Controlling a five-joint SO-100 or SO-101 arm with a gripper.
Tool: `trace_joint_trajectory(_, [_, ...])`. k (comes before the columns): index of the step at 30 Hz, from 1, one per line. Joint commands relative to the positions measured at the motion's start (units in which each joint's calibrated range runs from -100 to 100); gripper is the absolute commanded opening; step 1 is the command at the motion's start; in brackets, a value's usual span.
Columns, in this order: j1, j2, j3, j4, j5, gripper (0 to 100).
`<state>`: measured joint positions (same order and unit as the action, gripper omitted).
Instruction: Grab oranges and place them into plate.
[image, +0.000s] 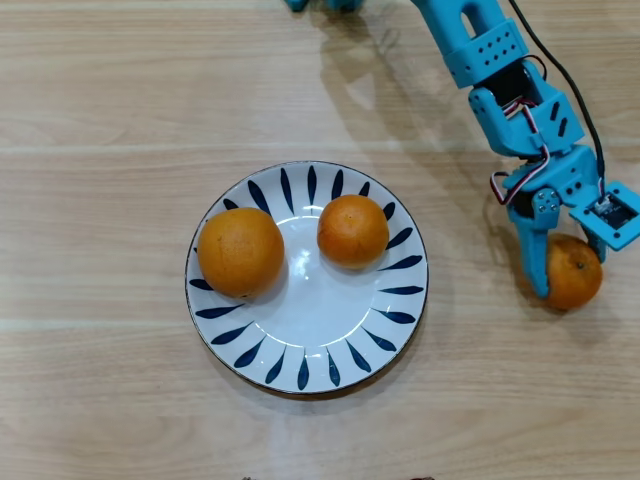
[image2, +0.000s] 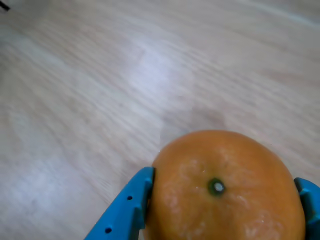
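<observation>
Progress: two of the three oranges are already sitting on the plate (image: 235, 340), so I'd call it roughly two thirds done.
Big orange (image: 240, 252): on the plate's far side from the tool, well apart from it, resting partly on the blue-stroked rim area.
Smaller orange (image: 353, 230): also on the plate, the nearer of the two to the tool, not touching the big one.
Third orange (image: 577, 272): this is the one in play, right inside the tool, off the plate on the bare worktop (image: 100, 120).
Tool (image: 572, 262): wrapped around that third orange. In the wrist view there's a blue finger tight against each flank of the fruit (image2: 222, 187), so it looks pinched and not just straddled.
Lifted or not: honestly can't tell. Overhead there's a shadow close under the orange, which makes me think it's still on the worktop or barely off it.
What's left: carry this last orange over to the plate, which lies off to one side of the tool, and let go. There's open white space in the plate's lower half, so fitting it in shouldn't be a squeeze.
Hidden stuff: the tool covers part of the third orange from above, and only one finger shows clearly there.
Cut off: the wrist view crops the orange's bottom and most of both fingers, and the plate isn't in that view at all.
Arm base: runs out of the top of the overhead view.
</observation>
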<state>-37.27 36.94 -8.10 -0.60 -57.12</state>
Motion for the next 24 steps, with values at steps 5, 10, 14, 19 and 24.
trace_joint_trajectory(5, [5.7,-19.4,4.4,8.2,4.4,30])
trace_joint_trajectory(10, [11.6,-29.5,13.9,9.7,7.0,31])
trace_joint_trajectory(14, [18.0,-36.9,21.8,9.7,8.7,31])
trace_joint_trajectory(19, [25.7,-41.5,24.5,9.6,12.6,31])
trace_joint_trajectory(24, [30.1,-41.3,24.4,9.0,14.3,31])
